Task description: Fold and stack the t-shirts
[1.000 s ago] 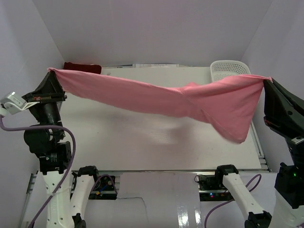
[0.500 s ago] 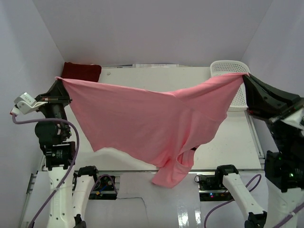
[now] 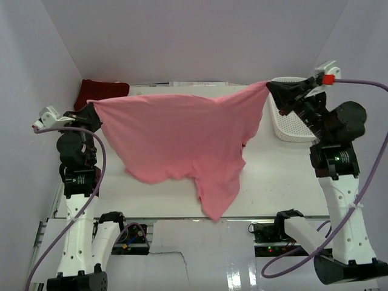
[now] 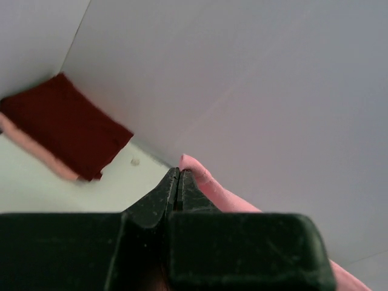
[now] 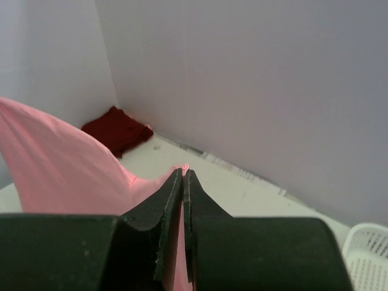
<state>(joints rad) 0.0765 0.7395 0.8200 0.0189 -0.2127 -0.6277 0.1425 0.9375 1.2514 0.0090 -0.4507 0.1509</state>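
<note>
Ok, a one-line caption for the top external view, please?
The left gripper and right gripper hold the salmon pink t-shirt spread over the table; folded maroon t-shirt lies far left.

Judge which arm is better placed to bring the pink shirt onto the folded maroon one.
Left, probably. The left gripper, shut on a corner of the pink shirt, hangs beside the maroon shirt; the right gripper grips the other corner by the basket.

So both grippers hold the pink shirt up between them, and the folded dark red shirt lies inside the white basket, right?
Not quite: the folded dark red shirt lies in the far left corner of the table, not in the white basket, as the top external view shows. The left gripper and right gripper do hold the pink shirt between them.
</note>
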